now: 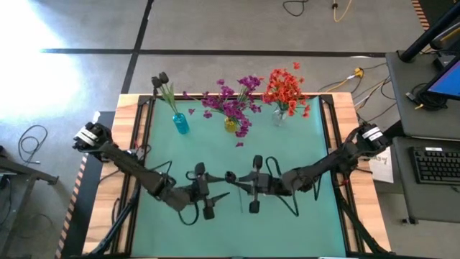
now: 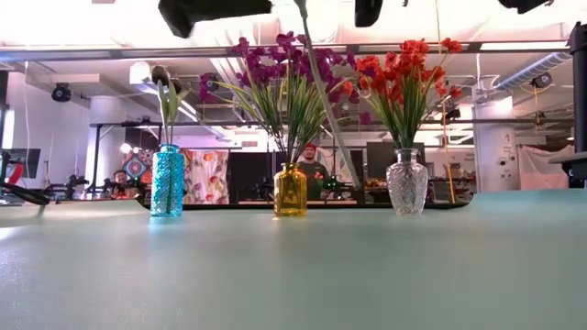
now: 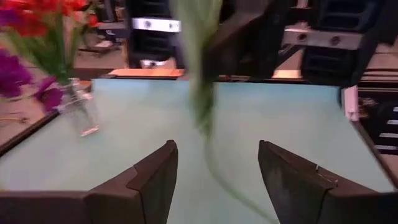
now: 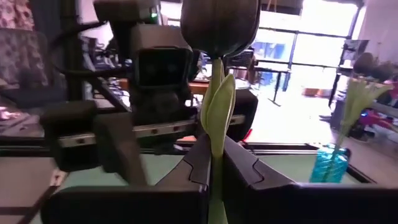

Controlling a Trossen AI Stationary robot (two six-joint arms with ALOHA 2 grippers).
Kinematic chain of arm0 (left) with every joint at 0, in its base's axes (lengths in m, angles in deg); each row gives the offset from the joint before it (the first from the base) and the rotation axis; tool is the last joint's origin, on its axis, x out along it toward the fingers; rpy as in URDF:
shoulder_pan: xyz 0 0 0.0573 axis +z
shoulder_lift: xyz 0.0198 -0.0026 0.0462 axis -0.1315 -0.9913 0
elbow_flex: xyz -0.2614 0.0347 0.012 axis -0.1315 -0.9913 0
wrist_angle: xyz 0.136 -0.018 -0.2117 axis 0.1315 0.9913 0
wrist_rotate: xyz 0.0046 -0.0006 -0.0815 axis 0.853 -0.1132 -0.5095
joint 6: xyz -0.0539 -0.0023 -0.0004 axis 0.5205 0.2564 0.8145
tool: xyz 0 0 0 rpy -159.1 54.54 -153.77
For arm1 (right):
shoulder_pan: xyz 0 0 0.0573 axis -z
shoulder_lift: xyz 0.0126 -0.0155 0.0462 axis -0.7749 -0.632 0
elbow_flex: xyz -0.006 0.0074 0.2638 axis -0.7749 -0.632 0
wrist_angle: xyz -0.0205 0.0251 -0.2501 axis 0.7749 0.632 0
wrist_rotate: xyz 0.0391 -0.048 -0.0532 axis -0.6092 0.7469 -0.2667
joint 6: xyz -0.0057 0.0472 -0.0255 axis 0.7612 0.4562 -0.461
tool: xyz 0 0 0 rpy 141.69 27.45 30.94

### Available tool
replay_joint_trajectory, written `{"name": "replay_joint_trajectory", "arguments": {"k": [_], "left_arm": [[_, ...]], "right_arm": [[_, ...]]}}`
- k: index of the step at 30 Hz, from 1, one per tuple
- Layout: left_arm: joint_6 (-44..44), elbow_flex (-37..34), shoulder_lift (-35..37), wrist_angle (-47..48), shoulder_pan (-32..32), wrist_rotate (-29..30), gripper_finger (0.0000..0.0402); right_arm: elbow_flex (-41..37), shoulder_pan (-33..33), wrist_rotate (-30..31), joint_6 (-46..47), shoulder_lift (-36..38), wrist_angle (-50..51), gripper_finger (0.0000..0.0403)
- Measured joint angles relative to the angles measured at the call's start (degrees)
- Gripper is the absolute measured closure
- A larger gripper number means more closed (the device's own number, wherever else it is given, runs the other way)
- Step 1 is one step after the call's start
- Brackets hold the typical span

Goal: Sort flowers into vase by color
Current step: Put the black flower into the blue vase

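Three vases stand in a row at the table's far side: a blue vase (image 1: 180, 124) with dark-budded flowers (image 1: 159, 78), a yellow vase (image 1: 231, 125) with purple flowers (image 1: 233, 104), and a clear vase (image 1: 279, 115) with orange-red flowers (image 1: 286, 88). Over the table's middle, my right gripper (image 4: 216, 155) is shut on a dark-budded flower (image 4: 217, 25). My left gripper (image 3: 217, 149) faces it, open. The flower's stem (image 3: 202, 106) passes between and beyond the left fingers without touching them. My right gripper pinches the flower's green stem (image 4: 215, 168) between its two fingers, just below the leaves under the bud. The fingers come about level from the table's right side and lie across the stem. The flower stands upright, bud above the fingers, its long stem (image 2: 323, 92) hanging slanted below, clear of the table.
The green mat (image 1: 287, 223) lies bare on the near side of both arms. A wooden border and dark rails (image 1: 332, 129) frame it. In the low view, a person (image 2: 312, 170) shows in the room beyond the table.
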Motion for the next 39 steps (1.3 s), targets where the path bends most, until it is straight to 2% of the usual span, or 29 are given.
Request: {"name": "replay_joint_trajectory", "arguments": {"k": [3,9,16,25,33,39], "left_arm": [[0.0,-0.1,0.0,-0.6,3.0,-4.0,0.0193],[0.5,-0.5,0.0,-1.3,5.6,-4.7,0.0193],[-4.7,-0.5,0.0,-6.2,6.1,-4.9,0.0205],[-7.5,-0.5,0.0,-7.9,7.7,-4.9,0.0284],[-11.1,-0.5,0.0,-8.0,8.0,-4.7,0.0386],[-11.6,-0.5,1.3,-6.6,9.0,-4.6,0.0396]], "right_arm": [[0.0,1.4,-1.2,0.0,0.0,0.1,0.0390],[0.5,1.6,-1.9,-1.4,0.0,0.0,0.0390],[1.0,1.9,-1.6,-3.3,0.0,0.1,0.0390],[1.8,3.3,-4.1,-5.6,0.0,0.1,0.0390],[1.8,4.4,-4.3,-7.6,0.0,0.1,0.0390],[1.9,5.5,-4.4,-9.5,0.3,0.1,0.0390]]}}
